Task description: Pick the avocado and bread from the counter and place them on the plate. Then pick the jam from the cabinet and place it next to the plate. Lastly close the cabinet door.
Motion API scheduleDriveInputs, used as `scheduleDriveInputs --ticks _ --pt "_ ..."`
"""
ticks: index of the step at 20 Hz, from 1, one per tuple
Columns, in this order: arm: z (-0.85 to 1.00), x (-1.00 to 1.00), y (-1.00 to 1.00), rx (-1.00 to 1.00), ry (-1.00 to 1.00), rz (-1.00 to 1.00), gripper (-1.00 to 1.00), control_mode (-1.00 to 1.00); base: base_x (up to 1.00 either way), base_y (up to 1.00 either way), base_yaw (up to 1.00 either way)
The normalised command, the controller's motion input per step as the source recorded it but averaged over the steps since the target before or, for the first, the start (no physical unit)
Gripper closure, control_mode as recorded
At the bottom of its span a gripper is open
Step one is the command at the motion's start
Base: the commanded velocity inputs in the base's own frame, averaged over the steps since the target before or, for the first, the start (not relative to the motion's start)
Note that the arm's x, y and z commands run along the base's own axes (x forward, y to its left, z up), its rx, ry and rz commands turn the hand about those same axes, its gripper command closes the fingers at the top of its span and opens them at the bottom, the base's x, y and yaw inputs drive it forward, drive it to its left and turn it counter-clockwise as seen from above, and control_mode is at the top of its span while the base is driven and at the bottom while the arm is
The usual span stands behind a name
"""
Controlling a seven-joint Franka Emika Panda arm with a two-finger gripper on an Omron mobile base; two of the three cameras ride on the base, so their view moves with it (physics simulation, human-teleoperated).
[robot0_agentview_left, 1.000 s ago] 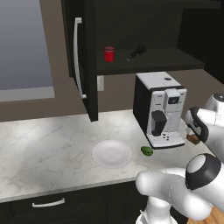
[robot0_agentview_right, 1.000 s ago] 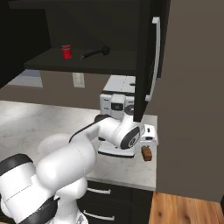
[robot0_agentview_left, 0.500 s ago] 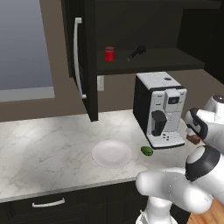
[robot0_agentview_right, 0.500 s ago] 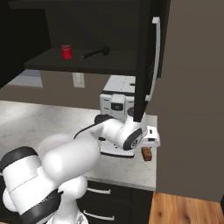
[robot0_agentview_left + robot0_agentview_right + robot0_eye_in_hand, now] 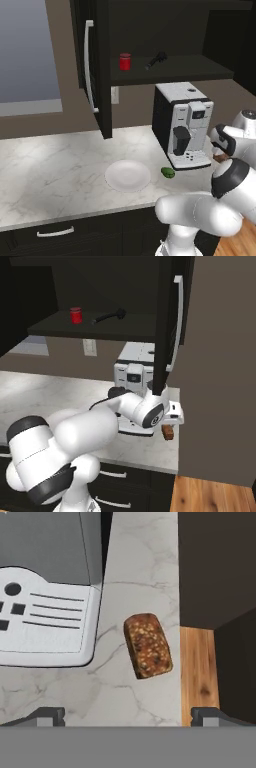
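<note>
The bread (image 5: 147,645), a reddish-brown loaf piece, lies on the counter (image 5: 135,562) straight below my gripper (image 5: 130,717), which is open with nothing between its fingers. From the right base view the gripper (image 5: 172,416) hangs just above the bread (image 5: 168,432) at the counter's right end. The avocado (image 5: 168,172) rests beside the white plate (image 5: 127,176). The red jam (image 5: 125,61) stands on the cabinet (image 5: 170,67) shelf. The cabinet door (image 5: 102,75) is swung open.
A coffee machine (image 5: 182,125) stands just left of the bread, its base (image 5: 45,622) close to my hand. A dark long-handled tool (image 5: 107,316) lies on the shelf. A second open door (image 5: 170,321) hangs above the gripper. Wooden floor (image 5: 197,672) lies past the counter edge.
My hand has sunk a little toward the bread, and the arm's elbow has shifted. The bread, avocado and plate have not moved.
</note>
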Motion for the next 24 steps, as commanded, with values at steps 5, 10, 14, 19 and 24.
scheduleDriveInputs --ticks 5,10,14,19,24 --pt "-0.1 0.08 -0.04 0.0 0.0 0.0 -1.0 -1.0 0.0 0.0 0.0" --pt "-0.11 0.05 -0.06 0.0 0.0 0.01 -1.0 -1.0 0.0 0.0 0.0" --pt "-0.14 0.02 -0.08 0.0 0.0 0.02 -1.0 -1.0 0.0 0.0 0.0" --pt "-0.09 0.06 -0.04 0.0 0.0 0.01 -1.0 -1.0 0.0 0.0 0.0" --pt "-0.09 0.14 -0.01 0.0 0.01 0.02 -1.0 -1.0 0.0 0.0 0.0"
